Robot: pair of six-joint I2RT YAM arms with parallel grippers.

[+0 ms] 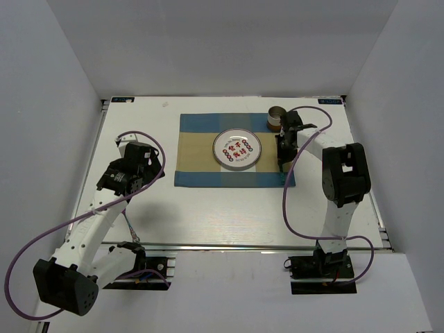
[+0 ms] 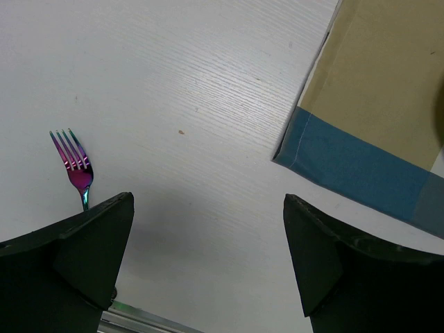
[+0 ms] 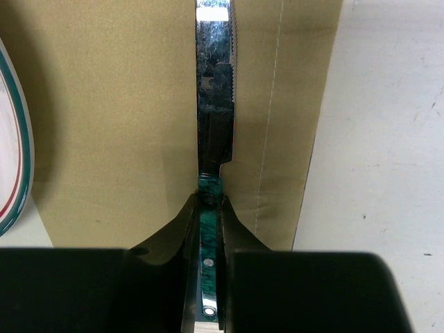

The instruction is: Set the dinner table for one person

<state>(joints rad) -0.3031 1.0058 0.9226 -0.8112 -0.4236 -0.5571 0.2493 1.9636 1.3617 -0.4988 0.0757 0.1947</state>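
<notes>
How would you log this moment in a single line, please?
right pincer: shut on knife, over placemat, right of plate | left pincer: open, empty, above dinner table | fork: on dinner table, untouched

The bench (image 2: pixel 208 90) is matt white with a fine wood-grain texture. The placemat (image 2: pixel 374 76) is woven cloth, matt. The fork (image 2: pixel 75 166) is polished metal with an iridescent finish. The knife (image 3: pixel 215 125) has a mirror-glossy metal blade and a marbled green handle. The plate (image 3: pixel 10 152) is smooth and glossy. The left pincer (image 2: pixel 208 201) is matt black plastic.
</notes>
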